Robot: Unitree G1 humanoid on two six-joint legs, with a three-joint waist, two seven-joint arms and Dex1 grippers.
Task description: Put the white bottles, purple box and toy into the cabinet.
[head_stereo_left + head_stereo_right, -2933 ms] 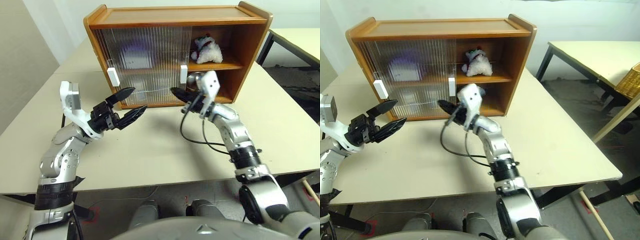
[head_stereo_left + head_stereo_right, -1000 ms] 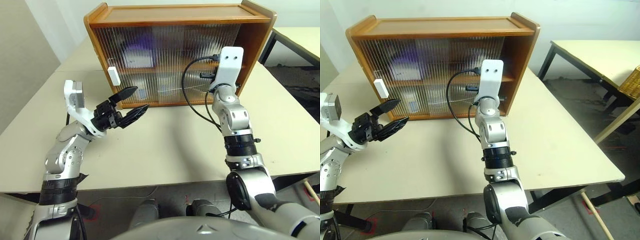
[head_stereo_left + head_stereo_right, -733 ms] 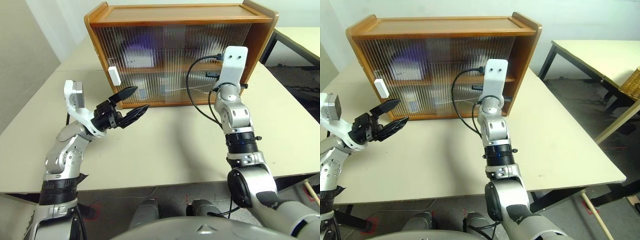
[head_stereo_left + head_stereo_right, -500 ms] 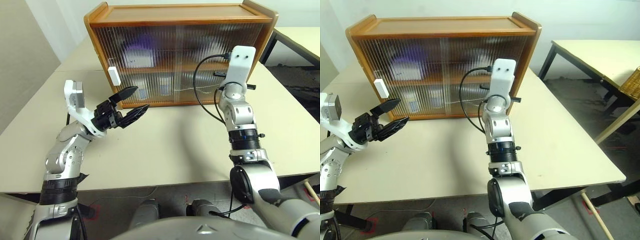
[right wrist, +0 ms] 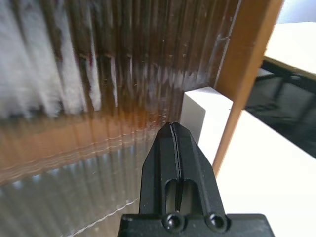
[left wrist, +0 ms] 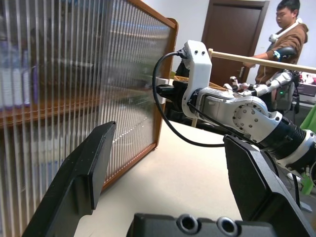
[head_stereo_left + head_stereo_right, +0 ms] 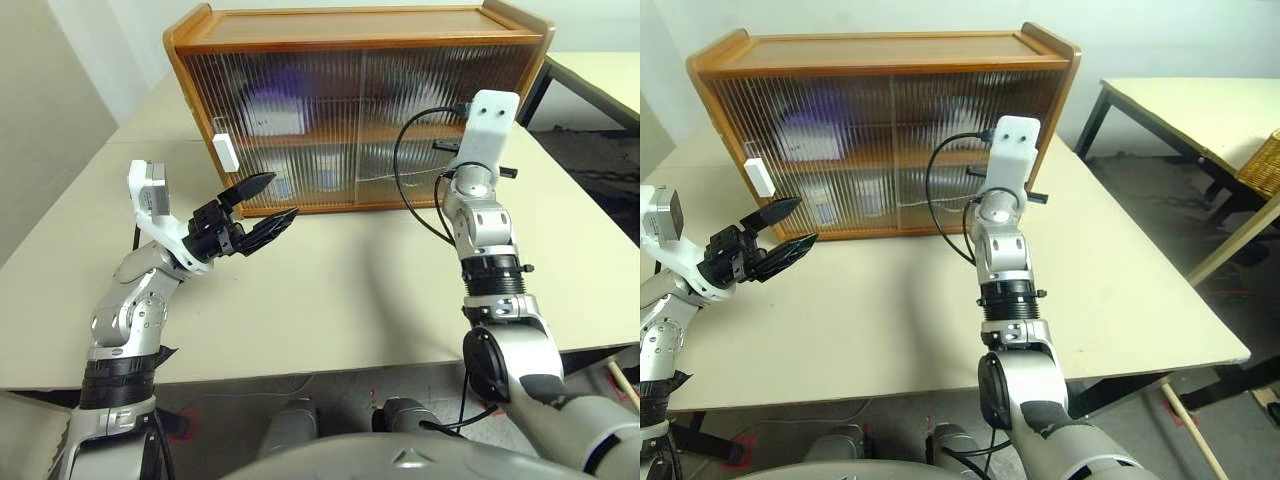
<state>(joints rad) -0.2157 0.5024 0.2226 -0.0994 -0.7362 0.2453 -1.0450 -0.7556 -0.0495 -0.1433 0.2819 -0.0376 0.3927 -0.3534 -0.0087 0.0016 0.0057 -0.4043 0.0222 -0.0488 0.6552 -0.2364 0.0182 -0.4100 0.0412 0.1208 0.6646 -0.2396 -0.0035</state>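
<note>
The cabinet (image 7: 360,105) stands at the far side of the worktop (image 7: 340,290) with both ribbed sliding doors drawn across its front. The purple box (image 7: 272,110) shows as a lavender blur behind the left door; the white bottles show dimly on the shelf below it, and the toy as a whitish blur behind the right door. The right tool (image 5: 176,148) – fingers pressed together, holding nothing – sits at the right door's white handle (image 5: 193,116), by the cabinet's right post (placed to push the door, I judge). The left tool (image 7: 262,205), spread wide and empty, hovers before the cabinet's lower left – clear worktop beneath.
</note>
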